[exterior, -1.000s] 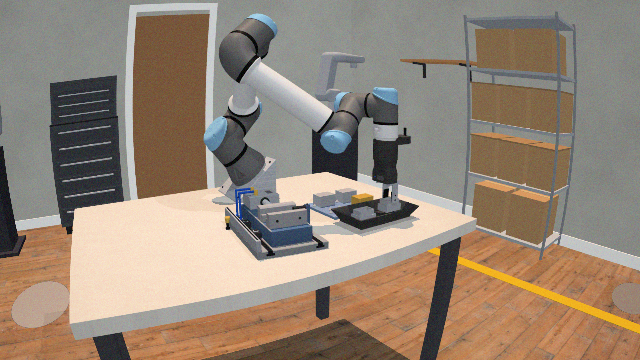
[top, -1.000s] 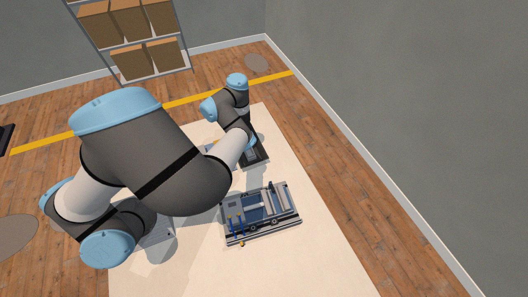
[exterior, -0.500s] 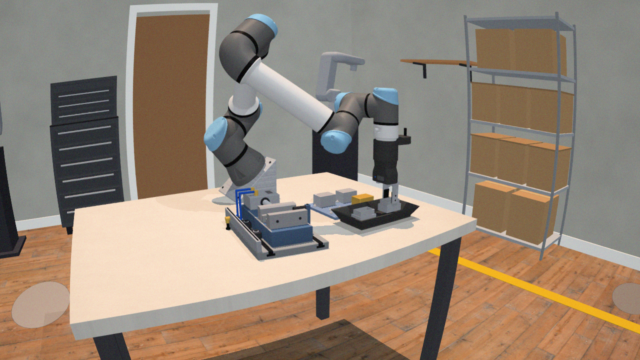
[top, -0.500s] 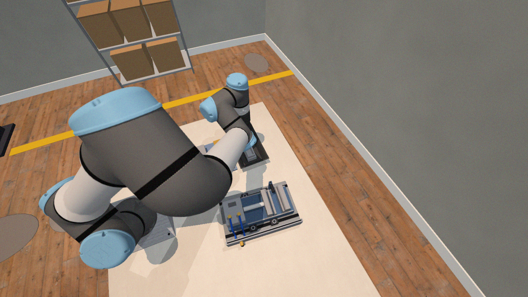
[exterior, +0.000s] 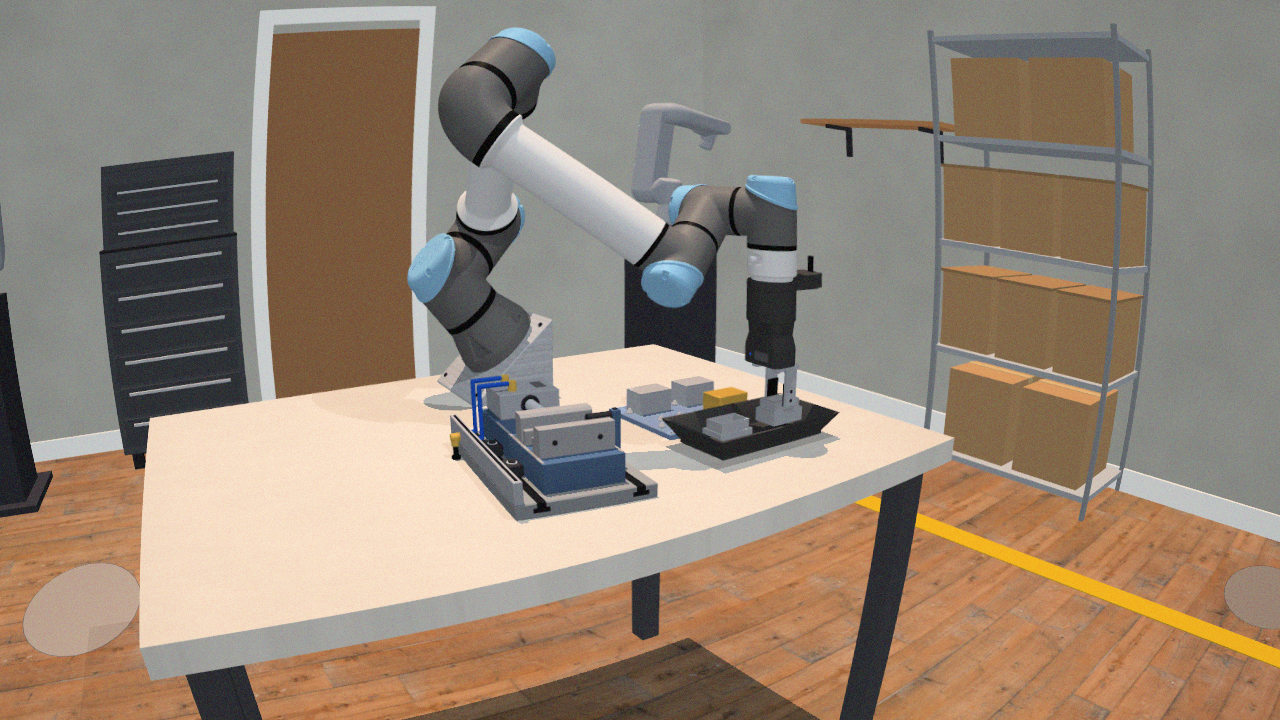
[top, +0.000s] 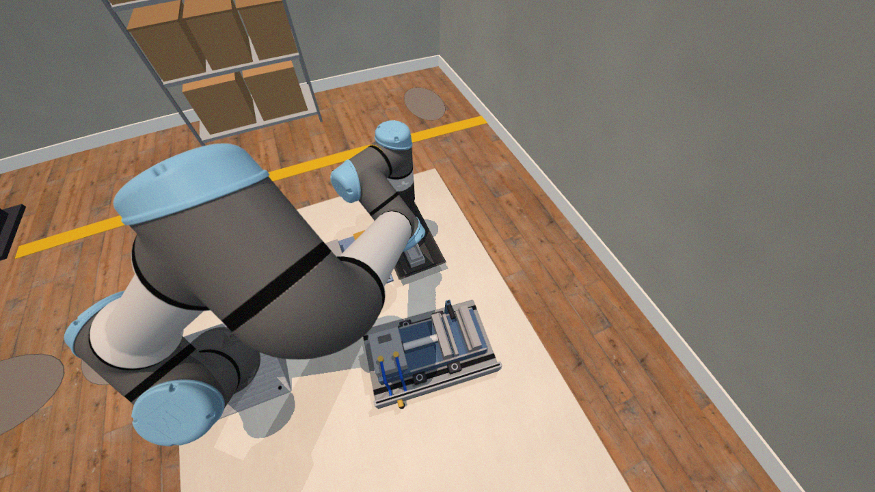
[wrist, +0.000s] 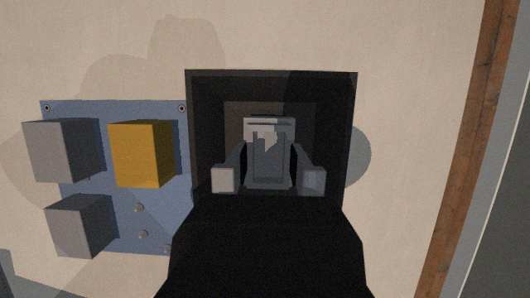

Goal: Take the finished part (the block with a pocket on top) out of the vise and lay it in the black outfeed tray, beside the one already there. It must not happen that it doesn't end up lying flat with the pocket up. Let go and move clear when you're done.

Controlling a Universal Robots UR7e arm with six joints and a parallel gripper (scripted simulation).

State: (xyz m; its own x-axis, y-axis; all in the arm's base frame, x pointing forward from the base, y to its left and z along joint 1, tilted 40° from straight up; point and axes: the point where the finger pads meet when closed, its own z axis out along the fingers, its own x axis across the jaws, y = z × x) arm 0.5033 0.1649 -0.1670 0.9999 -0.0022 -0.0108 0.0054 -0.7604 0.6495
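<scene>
My gripper (exterior: 777, 396) (wrist: 268, 156) is shut on the finished part (exterior: 775, 414) (wrist: 268, 163), a grey block with a pocket on top. It holds the part down inside the black outfeed tray (exterior: 810, 420) (wrist: 207, 103) (top: 437, 247), at the tray's far end. The other finished part (exterior: 726, 426) (top: 415, 257) lies in the same tray, beside the held one and apart from it. In the wrist view the gripper body hides that other part. The vise (top: 428, 345) (exterior: 563, 447) stands near the table's middle with nothing between its jaws.
A blue fixture plate (wrist: 124, 207) lies next to the tray and carries a yellow block (wrist: 138, 153) (exterior: 725, 395) and two grey blocks (wrist: 62, 149) (wrist: 79, 225). The table edge (wrist: 468, 165) runs close past the tray. A shelf rack with cardboard boxes (exterior: 1038, 268) stands beyond it.
</scene>
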